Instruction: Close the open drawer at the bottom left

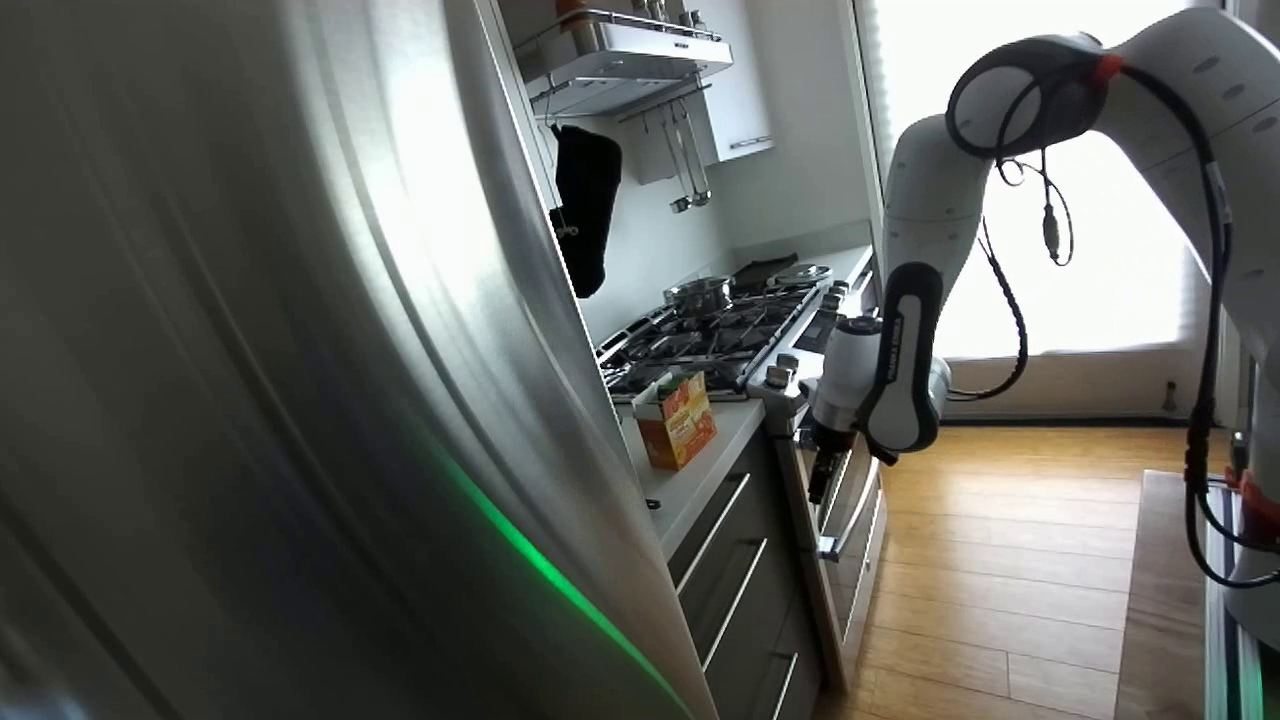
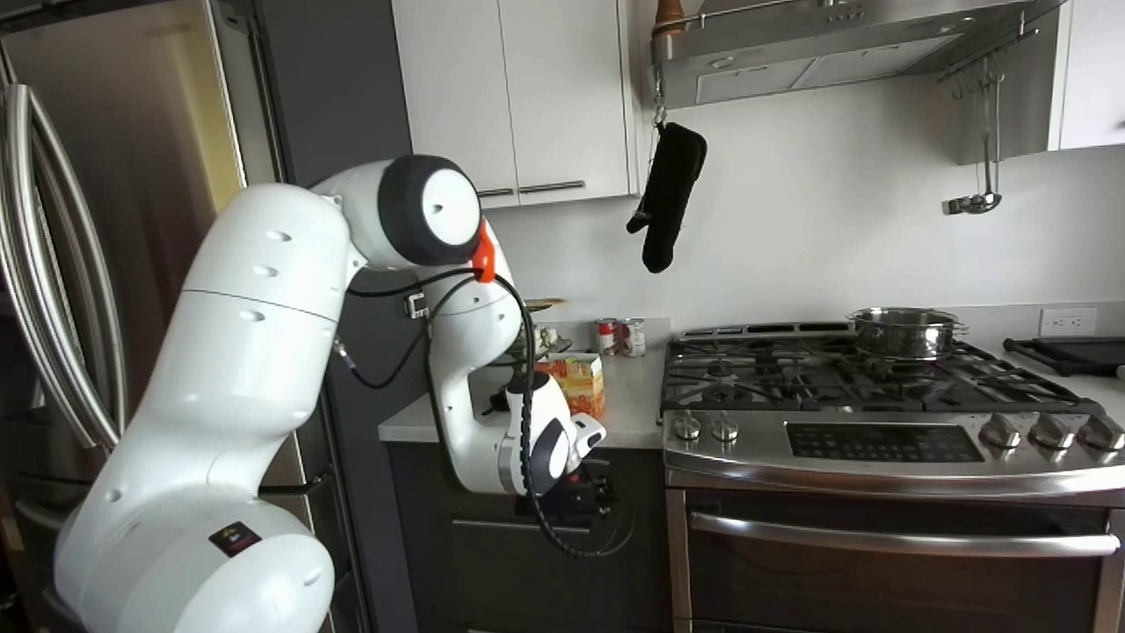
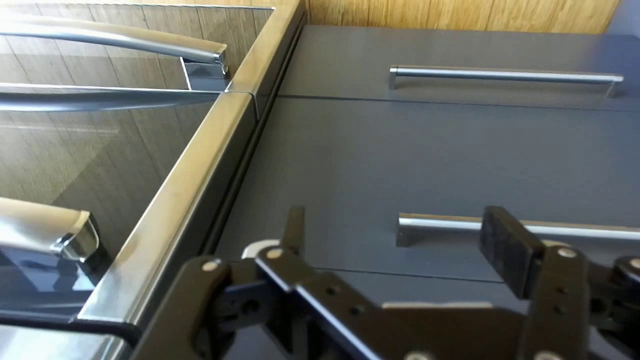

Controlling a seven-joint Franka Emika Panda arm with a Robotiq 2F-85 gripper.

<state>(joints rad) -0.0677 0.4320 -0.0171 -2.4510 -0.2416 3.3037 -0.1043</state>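
Drawer: upper right of the wrist view, apparently flush with the adjoining front; interior concealed. The lower frame edge crops it in both exterior views. Pincer: jaws wide apart, gripping nothing; outline indistinct against the dark cabinet in an exterior view.

A white arm arches from eight o'clock to a dark, indistinct claw near six o'clock. On the counter, an orange box stands partly behind the arm, two cans at its one o'clock. A black mitt hangs at one o'clock; at three, a steel pot sits on the stove.
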